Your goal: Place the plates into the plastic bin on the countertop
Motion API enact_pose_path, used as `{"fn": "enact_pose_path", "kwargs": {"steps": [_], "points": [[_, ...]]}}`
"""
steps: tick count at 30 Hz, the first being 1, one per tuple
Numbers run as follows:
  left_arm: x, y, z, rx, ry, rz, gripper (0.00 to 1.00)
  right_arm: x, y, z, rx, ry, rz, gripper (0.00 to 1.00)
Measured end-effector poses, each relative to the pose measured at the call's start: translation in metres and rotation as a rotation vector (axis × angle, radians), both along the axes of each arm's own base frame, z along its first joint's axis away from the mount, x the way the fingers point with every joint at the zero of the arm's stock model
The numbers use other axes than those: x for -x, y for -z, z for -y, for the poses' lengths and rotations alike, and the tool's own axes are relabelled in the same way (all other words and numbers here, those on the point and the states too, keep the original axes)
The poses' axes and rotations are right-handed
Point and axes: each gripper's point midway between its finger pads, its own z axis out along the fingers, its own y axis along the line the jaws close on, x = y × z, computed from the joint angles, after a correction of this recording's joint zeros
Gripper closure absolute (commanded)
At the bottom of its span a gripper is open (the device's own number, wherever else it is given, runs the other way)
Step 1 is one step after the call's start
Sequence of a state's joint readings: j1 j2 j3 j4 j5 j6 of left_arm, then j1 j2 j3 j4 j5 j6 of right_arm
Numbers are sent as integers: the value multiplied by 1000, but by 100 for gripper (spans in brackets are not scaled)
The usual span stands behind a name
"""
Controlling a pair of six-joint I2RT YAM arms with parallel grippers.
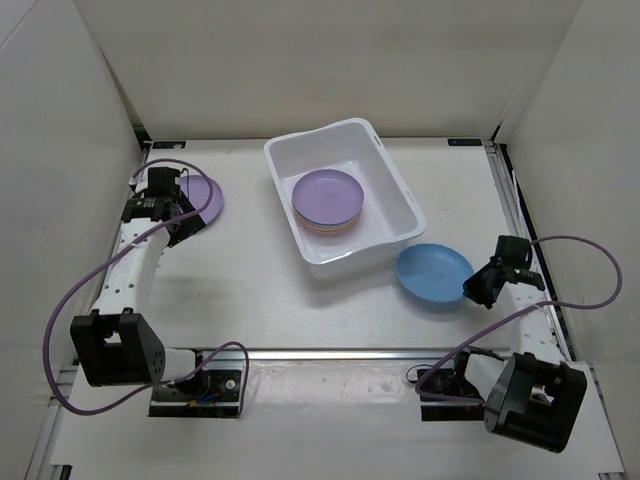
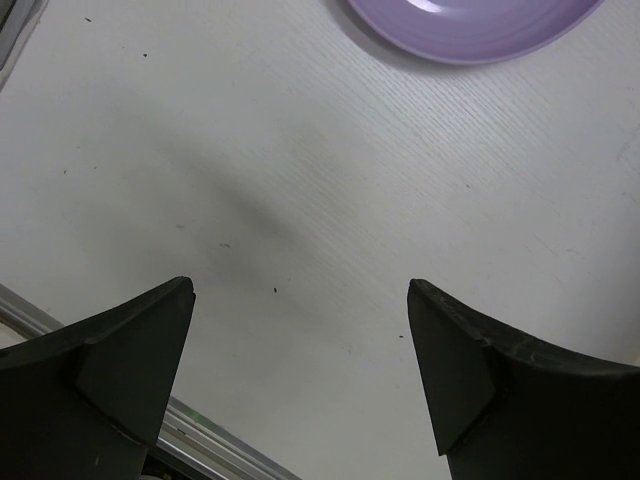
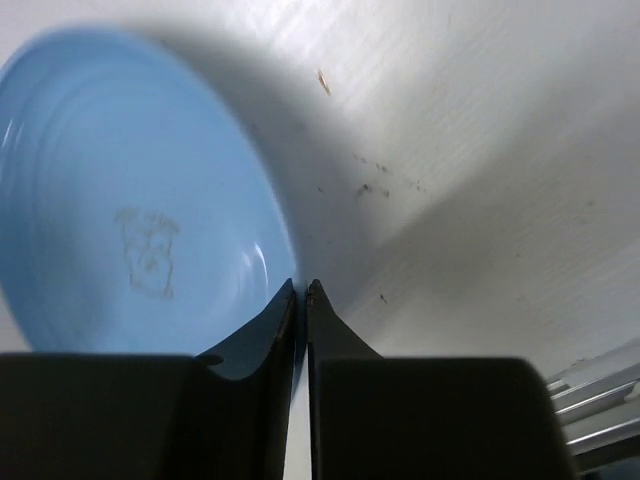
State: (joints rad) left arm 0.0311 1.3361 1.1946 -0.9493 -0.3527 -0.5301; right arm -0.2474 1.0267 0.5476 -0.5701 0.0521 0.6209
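Observation:
A blue plate (image 1: 433, 272) (image 3: 130, 200) is held a little above the white countertop (image 1: 260, 300) just right of the plastic bin (image 1: 300, 150). My right gripper (image 1: 472, 290) (image 3: 302, 285) is shut on the blue plate's right rim, one finger inside the dish and one outside. A stack of plates with a purple one on top (image 1: 327, 195) sits in the bin. At the far left another purple plate (image 1: 210, 198) (image 2: 470, 25) rests on the countertop, partly hidden by my left arm. The left gripper (image 1: 185, 215) (image 2: 300, 290) hangs open over bare surface beside it, holding nothing.
A metal rail (image 1: 330, 353) (image 2: 210, 440) edges the countertop's near side. White walls close in the left, back and right. Purple cables loop from both arm bases.

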Motion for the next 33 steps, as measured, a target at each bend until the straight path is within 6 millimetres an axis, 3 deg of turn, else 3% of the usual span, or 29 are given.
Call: {"fn": "enact_pose_path", "kwargs": {"steps": [2,12,18,21,26,30,32,33], "points": [[0,0,0,-2,-2,-2,1,-7,-17,9,44,17,30,100],[4,6,-6,3,-27,-13,1,-42,-138,58,294,116,227,100],[15,44,-28,83,-134,-72,1,-72,-195,52,291,70,373,100],[23,65,-39,122,-193,-106,1,-107,-220,19,261,-63,466,100],[9,72,-45,156,-218,-59,1,-168,-246,-85,234,-400,581,100],[-5,72,-44,182,-227,-14,0,-205,-232,-171,223,-627,583,100],[-11,75,-45,191,-236,-5,0,-222,-209,-200,211,-695,551,100],[-14,76,-46,195,-240,-1,1,-223,-204,-206,207,-708,545,100]]}}
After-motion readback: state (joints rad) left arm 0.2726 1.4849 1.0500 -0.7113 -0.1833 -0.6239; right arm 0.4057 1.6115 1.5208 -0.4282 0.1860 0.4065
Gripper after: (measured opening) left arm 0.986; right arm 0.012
